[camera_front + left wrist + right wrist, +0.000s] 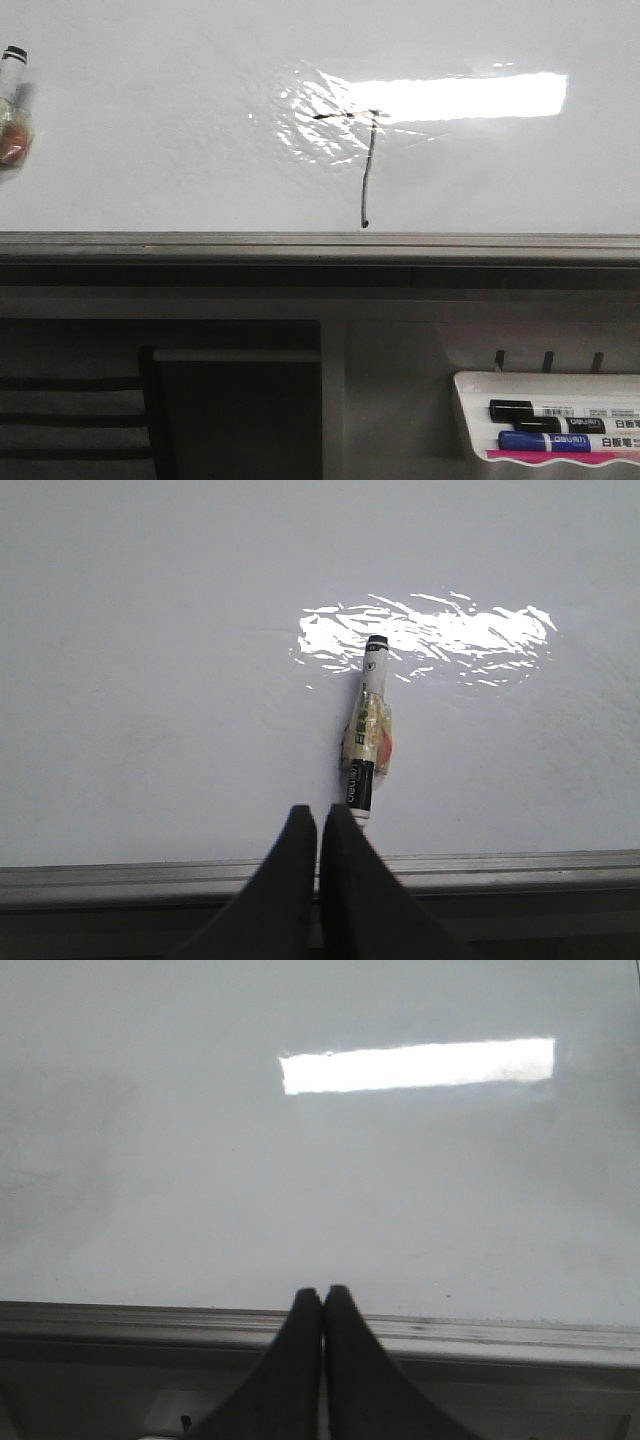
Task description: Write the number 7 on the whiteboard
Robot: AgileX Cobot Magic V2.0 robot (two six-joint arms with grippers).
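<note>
In the left wrist view we see our left pincer (pixel 318 825) with its two dark fingers pressed together, nothing between them, their tips just short of the lower end of a marker pen (pixel 366 725) that lies flat on the whiteboard (pixel 150 700); we cannot tell whether the tips touch it. The pen has a black cap end pointing away from the pincer, a white barrel, and a yellowish and orange label around its middle. Beyond it a wrinkled shiny patch (pixel 425 635) catches the light. Our right pincer (pixel 322 1305) is likewise closed on nothing, its tips over the grey metal edge rail (pixel 480 1332) of the board, with a bright rectangular glare (pixel 418 1065) farther out on the bare white surface. In the front view neither pincer shows. The number 7 (pixel 364 165) stands near the middle of the board, its short wobbly top stroke crossing the wrinkled patch at the left end of the glare, its long stroke ending just above the rail. The pen sits at the far left edge. Below right, a white marker tray (pixel 470 400) holds a black marker (pixel 545 418) and a blue marker (pixel 560 441).
</note>
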